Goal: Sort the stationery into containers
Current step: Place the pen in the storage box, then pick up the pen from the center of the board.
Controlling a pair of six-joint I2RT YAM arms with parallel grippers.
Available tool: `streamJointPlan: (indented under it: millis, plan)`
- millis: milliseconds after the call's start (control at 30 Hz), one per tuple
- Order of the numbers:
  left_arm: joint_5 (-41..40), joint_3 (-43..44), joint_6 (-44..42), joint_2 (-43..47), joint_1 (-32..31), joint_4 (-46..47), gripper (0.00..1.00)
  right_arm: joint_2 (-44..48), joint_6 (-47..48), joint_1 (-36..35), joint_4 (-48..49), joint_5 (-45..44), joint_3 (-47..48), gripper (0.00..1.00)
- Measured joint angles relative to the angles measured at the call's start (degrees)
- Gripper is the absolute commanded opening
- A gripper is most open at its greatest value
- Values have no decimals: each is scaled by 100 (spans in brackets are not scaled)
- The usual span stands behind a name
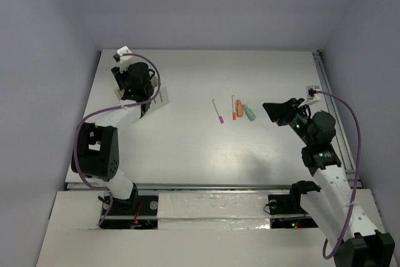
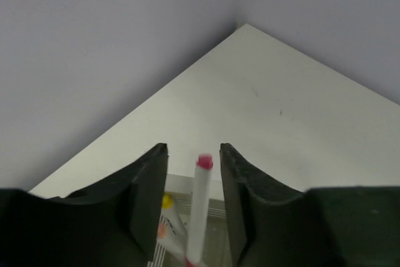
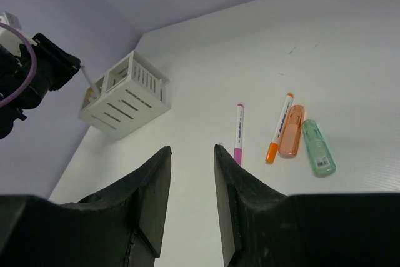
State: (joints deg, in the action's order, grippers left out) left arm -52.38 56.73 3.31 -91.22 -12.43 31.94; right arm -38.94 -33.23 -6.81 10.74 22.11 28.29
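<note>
A white desk (image 1: pixel 187 154) enclosed by pale lilac walls (image 1: pixel 50 60). The white slotted organiser box (image 3: pixel 125 101) stands at the far left of the desk, near the corner. A magenta-capped pen (image 2: pixel 201 211) stands nearly upright in it, beside a yellow-tipped pen (image 2: pixel 167 202). The left claw (image 2: pixel 193 149) hangs directly over the box, its jaws parted on either side of the magenta-capped pen, with a gap visible on each side. Right of centre, four items lie in a row, roughly parallel: a pink-ended pen (image 3: pixel 239 134), then an orange-ended pen (image 3: pixel 279 128) just beside an orange marker (image 3: pixel 291 131), then a mint-green marker (image 3: pixel 319 147) at the right end. The right claw (image 3: pixel 192 151) hovers to the right of this row, jaws apart and empty.
</note>
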Motion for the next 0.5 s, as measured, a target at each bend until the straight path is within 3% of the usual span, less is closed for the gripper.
streamJointPlan:
  millis: [67,233,333,367,400,433,500]
  plan:
    - [-39,-2,-48,11,-35,24,54,2,0,0,0,0,0,39]
    - [-55,-4,-94,361,-520,-57,54,2,0,0,0,0,0,40]
    - [31,4,79,857,-1010,-205,29,2,0,0,0,0,0,39]
    - [98,24,164,1029,-1202,-280,14,2,0,0,0,0,0,35]
    - [157,72,289,1156,-1370,-361,6,4,7,0,0,0,0,30]
    - [238,177,420,1237,-1591,-522,0,7,13,0,0,0,0,18]
    - [428,496,686,1204,-1947,-820,0,13,15,0,4,0,0,4]
